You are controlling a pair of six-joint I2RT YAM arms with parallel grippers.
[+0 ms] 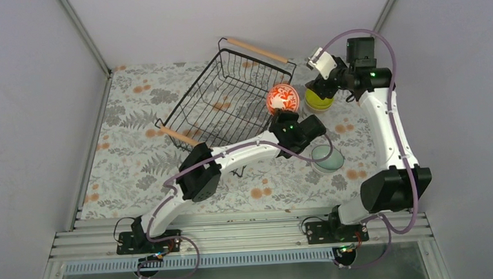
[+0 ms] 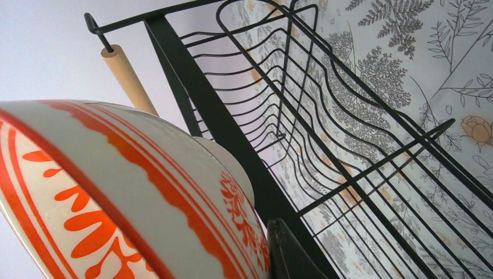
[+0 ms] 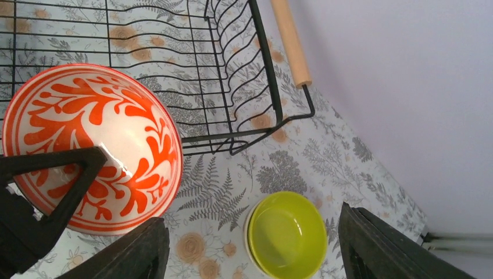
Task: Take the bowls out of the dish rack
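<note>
Red-orange patterned bowl (image 1: 283, 99) is held on edge by the left tool (image 1: 286, 116), which is clamped on its rim. In the right wrist view one black finger (image 3: 55, 192) is seen lying across the glossy inside of the bowl. In the top view the bowl is held at the 4 o'clock corner of the dish rack (image 1: 222, 108), with its inside turned upward. Whether it touches the rack wires cannot be told.

The rack is set aslant on the far half of the flower-printed bench (image 1: 135, 166). Its wooden handles are seen at 1 o'clock (image 1: 258, 49) and 7 o'clock (image 1: 180, 137).

A yellow-green bowl (image 1: 319, 99) is stood upright on the bench just beside the patterned bowl, at its 3 o'clock. The right tool (image 1: 320, 89) is held above it with the jaws spread wide. In the right wrist view its fingers (image 3: 134, 253) are seen on either side of that bowl, apart from it.

A pale mint bowl (image 1: 327, 158) is set on the bench at 5 o'clock from the patterned bowl, near the left arm's wrist.
</note>
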